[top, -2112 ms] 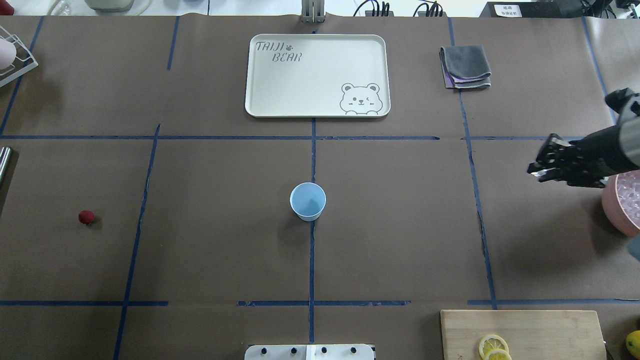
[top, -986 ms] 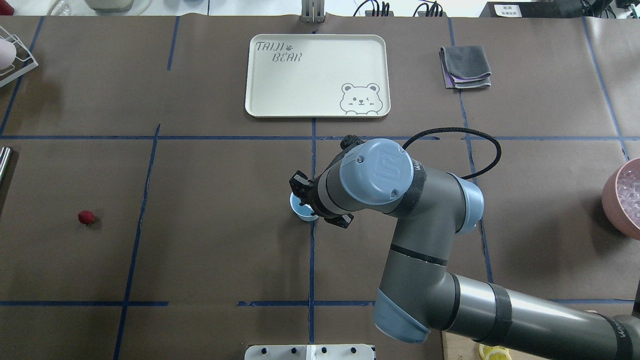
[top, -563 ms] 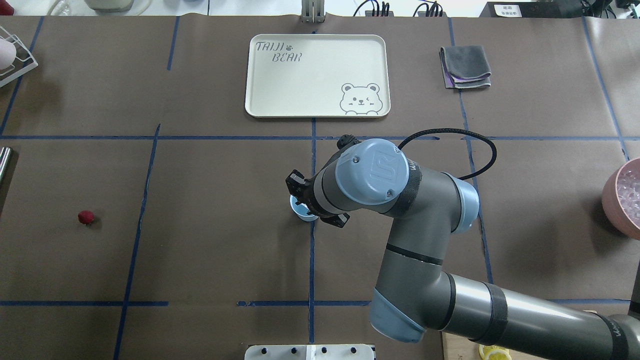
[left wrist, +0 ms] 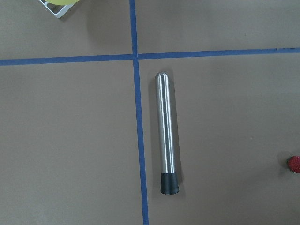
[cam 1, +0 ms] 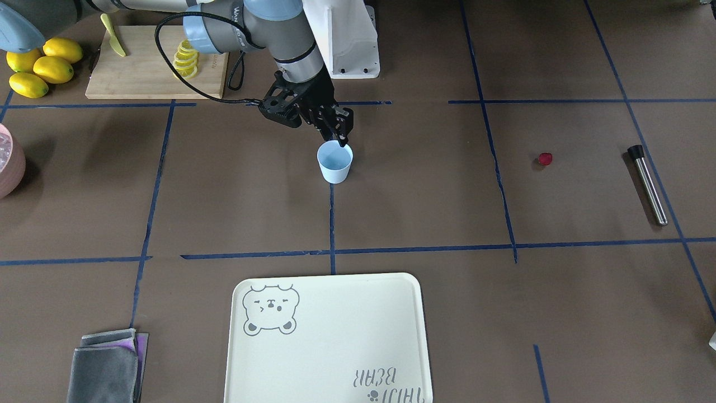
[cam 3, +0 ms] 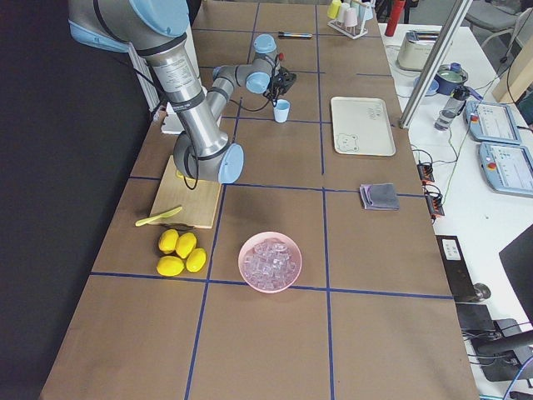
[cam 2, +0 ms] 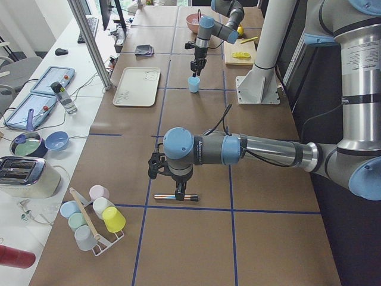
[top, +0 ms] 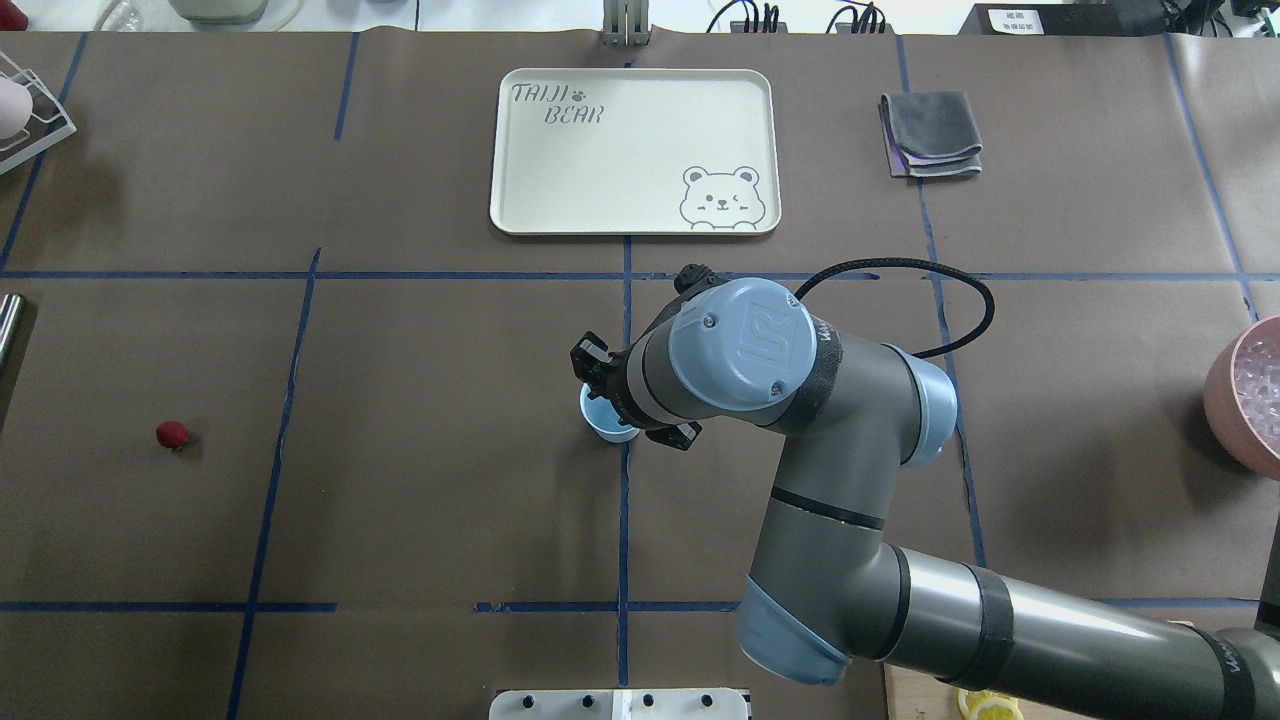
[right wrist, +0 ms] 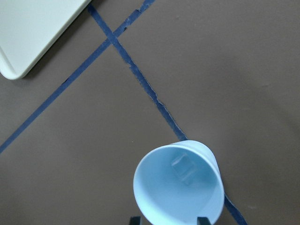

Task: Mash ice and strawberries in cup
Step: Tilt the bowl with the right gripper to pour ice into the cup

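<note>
My right gripper (cam 1: 337, 133) hangs just over the cup (right wrist: 159, 197), jaws apart; one ice chunk (right wrist: 183, 168) lies inside. The strawberry (top: 172, 434) sits well apart, leftward. Beyond, the left gripper (cam 2: 169, 177) hovers over a metal rod (left wrist: 167, 136); I cannot tell its jaws' state

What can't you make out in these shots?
- Cup: overhead, the right arm covers most of it.
- Strawberry: cut by the left wrist view's right edge.
- Pink bowl: cut by the overhead view's right edge.
</note>
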Robot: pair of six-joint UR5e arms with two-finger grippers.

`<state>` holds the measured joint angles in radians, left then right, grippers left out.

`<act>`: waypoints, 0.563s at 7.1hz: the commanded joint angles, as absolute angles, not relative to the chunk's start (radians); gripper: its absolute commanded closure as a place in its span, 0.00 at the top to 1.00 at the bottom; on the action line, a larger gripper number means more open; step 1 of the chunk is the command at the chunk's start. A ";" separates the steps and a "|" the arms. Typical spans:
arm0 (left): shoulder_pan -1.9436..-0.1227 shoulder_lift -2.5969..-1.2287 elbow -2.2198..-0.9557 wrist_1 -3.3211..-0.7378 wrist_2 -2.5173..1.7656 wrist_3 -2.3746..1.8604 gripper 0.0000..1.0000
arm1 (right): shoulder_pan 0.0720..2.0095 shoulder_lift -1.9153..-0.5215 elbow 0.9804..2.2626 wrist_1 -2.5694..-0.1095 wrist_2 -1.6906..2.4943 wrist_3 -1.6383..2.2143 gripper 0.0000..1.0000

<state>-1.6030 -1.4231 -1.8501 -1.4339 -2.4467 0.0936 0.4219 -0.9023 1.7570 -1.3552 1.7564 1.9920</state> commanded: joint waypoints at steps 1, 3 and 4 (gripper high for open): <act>-1.603 -1.424 -1.850 -1.434 -2.447 0.094 1.00 | 0.463 -0.976 1.834 -1.367 1.782 1.982 0.65; -1.603 -1.422 -1.850 -1.433 -2.447 0.094 1.00 | 0.652 -1.258 2.006 -1.364 1.998 1.738 0.67; -1.603 -1.422 -1.848 -1.433 -2.447 0.094 1.00 | 0.748 -1.387 2.041 -1.356 2.067 1.554 0.67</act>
<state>-1.6030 -1.4222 -1.8496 -1.4332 -2.4467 0.0936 0.6331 -1.2311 1.9817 -1.3623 1.9658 1.7551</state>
